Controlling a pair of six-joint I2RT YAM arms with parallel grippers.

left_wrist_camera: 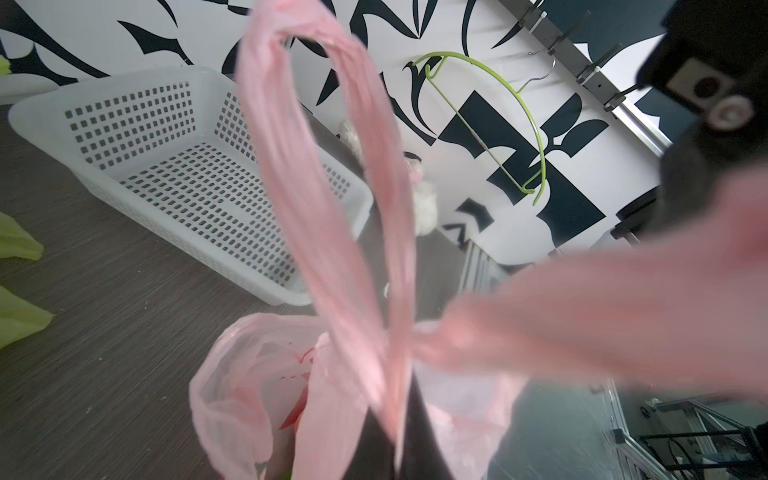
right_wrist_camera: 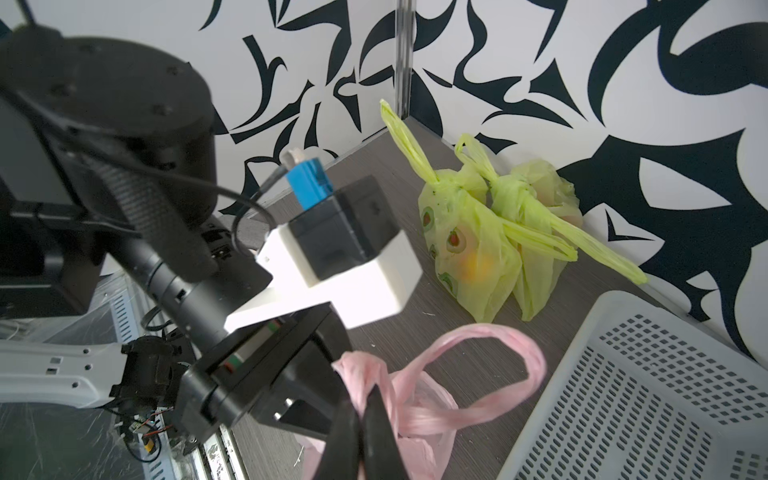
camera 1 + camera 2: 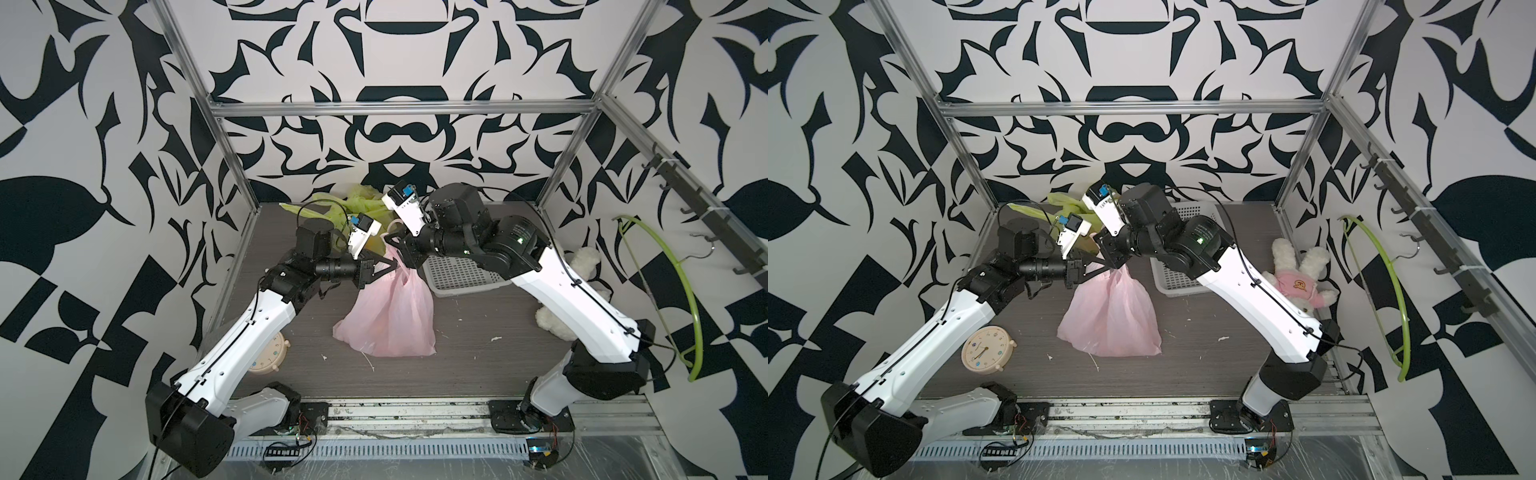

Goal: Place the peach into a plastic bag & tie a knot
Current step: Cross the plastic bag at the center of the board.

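Bag below left pincer, right pincer (clamped)

Centre: bag; behind-right: basket; front-left: clock.

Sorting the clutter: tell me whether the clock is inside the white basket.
No, the clock lies on the table, well apart from the basket.

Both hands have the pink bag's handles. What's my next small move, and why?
Probably draw the left hand and right hand slowly apart to cinch the crossing. Both are shut on the pink bag's handles, which cross just above its mouth in the left wrist view, yet the mouth gapes open, so no knot looks tight.
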